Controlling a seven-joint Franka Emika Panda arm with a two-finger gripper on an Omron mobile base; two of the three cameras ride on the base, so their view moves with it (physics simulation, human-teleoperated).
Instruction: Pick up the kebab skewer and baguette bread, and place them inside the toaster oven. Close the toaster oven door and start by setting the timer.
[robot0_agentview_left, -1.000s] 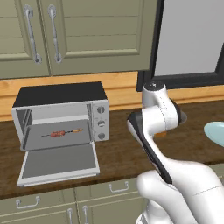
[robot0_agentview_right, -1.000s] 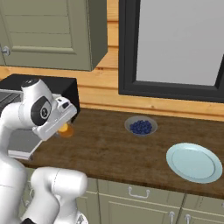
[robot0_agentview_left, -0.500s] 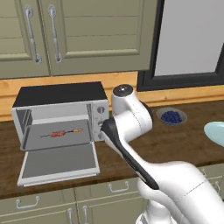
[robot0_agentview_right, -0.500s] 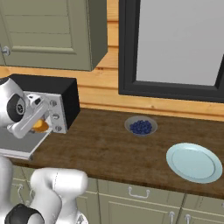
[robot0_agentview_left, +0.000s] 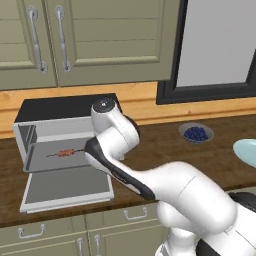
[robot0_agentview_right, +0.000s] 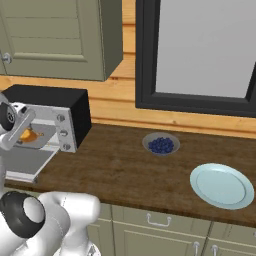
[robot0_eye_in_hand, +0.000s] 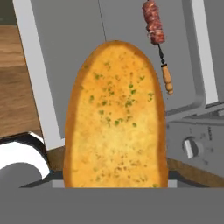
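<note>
The toaster oven (robot0_agentview_left: 65, 109) stands open on the counter at the left, its door (robot0_agentview_left: 67, 187) folded down flat. Inside it lies the kebab skewer (robot0_agentview_left: 65, 153), also seen in the hand view (robot0_eye_in_hand: 153, 19). My gripper (robot0_agentview_right: 22, 131) hangs just in front of the oven's opening, above the lowered door (robot0_agentview_right: 20, 160), shut on the baguette bread (robot0_agentview_right: 29, 136). In the hand view the golden baguette bread (robot0_eye_in_hand: 116, 118) covers my fingertips and points along the lowered door. A knob (robot0_eye_in_hand: 190, 148) shows to its right. In the left base view my own arm hides the gripper.
A bowl of blueberries (robot0_agentview_left: 196, 133) sits on the wooden counter to the right of the oven, and a light blue plate (robot0_agentview_right: 221, 185) lies farther right. Wall cabinets (robot0_agentview_left: 100, 40) hang above the oven. A dark-framed window (robot0_agentview_right: 200, 50) fills the wall at the right.
The arm has swung left across the counter, carrying the baguette bread from beside the oven to the front of its opening. The skewer and door have not moved.
</note>
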